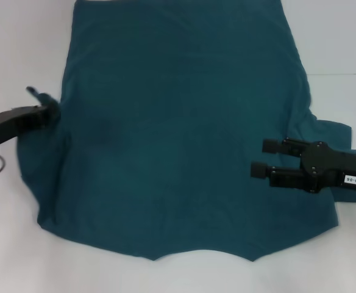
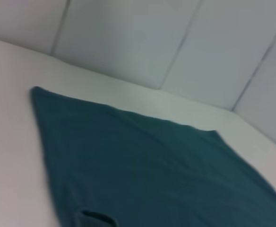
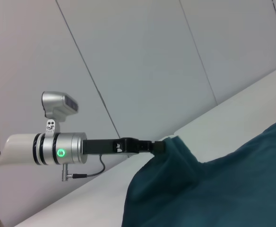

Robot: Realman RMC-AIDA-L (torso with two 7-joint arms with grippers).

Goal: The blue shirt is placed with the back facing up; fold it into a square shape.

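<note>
The blue shirt [image 1: 178,134] lies spread over a white table [image 1: 19,268], plain side up, its near edge running in a shallow scalloped line a little way in from the table's front, with bare white surface open along that edge and down both sides. The cloth is matte, soft-looking teal knit, mostly flat, with faint creases across the middle.

At the near right, the right gripper [image 1: 258,157] hovers over the shirt's right side, its two black, square-tipped fingers [image 1: 269,145] held apart and pointing inward across the cloth. A small white tag on its black body reads "140-06" as best it can be made out.

At the left edge, the left gripper [image 1: 49,105] has pinched the shirt's left side and lifted it into a small peak; the right wrist view shows the fabric [image 3: 213,189] tented up to the black tip [image 3: 159,146], jaws closed on the cloth, behind it a silver wrist cuff with a green light [image 3: 61,152].

Farther off, the shirt's far edge [image 2: 128,113] runs straight, with open table beyond it up to pale grey wall panels [image 2: 128,42].
</note>
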